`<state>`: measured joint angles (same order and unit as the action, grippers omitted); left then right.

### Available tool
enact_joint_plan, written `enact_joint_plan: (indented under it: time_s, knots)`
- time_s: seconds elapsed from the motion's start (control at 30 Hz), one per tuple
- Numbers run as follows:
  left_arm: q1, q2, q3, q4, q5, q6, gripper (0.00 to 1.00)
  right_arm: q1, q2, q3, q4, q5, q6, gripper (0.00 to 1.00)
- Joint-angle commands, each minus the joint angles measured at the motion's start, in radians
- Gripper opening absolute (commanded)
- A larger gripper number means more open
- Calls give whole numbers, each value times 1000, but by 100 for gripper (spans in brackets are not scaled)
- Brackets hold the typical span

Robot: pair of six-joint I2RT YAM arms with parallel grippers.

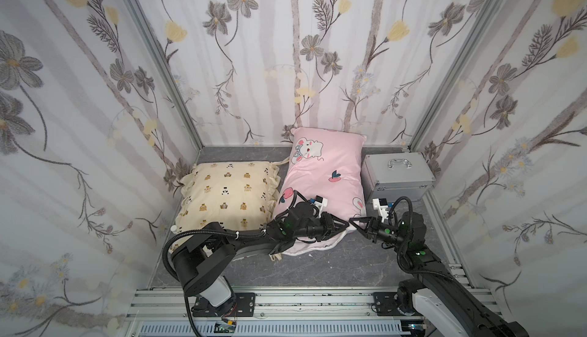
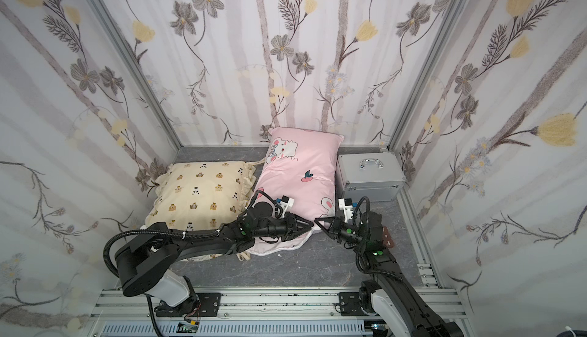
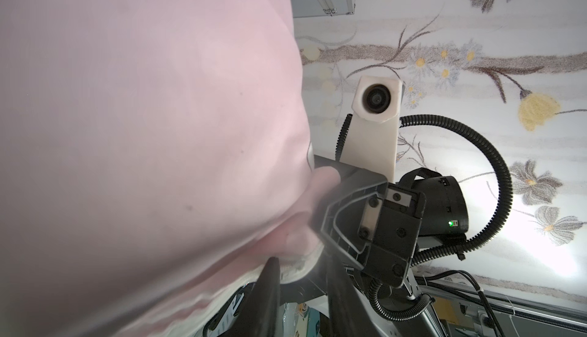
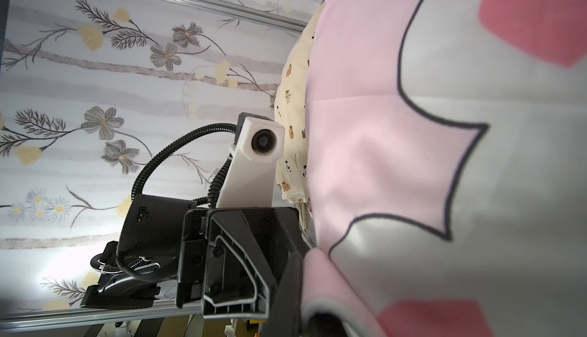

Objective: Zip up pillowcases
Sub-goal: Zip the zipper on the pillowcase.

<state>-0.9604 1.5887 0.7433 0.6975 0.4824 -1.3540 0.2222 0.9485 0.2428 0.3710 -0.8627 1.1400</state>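
Closest to the lens runs the aluminium rail [image 1: 317, 300] that carries both arm bases. Beyond it, on the grey marbled desk [image 1: 317, 265], the pink pillowcase [image 1: 327, 167] lies lengthwise with its far end against the flowered back wall [image 1: 286, 65]. Its left side touches the cream ruffled pillowcase [image 1: 222, 189], and its right side sits just beside the silver case [image 1: 397, 173].

The left arm reaches across the near corner of the cream pillowcase, which lies flat and apart from both grippers. The left gripper [image 1: 342, 224] sits at the near right corner of the pink pillowcase. In the left wrist view its fingers [image 3: 270, 287] straddle the pale-trimmed near edge and are closing on it.

The right gripper [image 1: 355, 223] comes in from the opposite side, clenched tight, almost tip to tip with the left one. Its tips are sunk in a pucker of pink fabric at that same corner, pinching it.
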Motion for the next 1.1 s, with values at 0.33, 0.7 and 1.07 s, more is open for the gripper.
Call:
enact_joint_plan:
  time_s: [0.33,0.7,1.07]
  knots:
    - [0,39,2,123,7,-58,20,-1,15,4,39,5,-10,0]
    - [0,48,2,89,-3,-36,1,-2,0,6,33,4,-1,0]
    - [2,-14,-18,-163,-64,110,0,-35,-125,65,-150,27,-55,0]
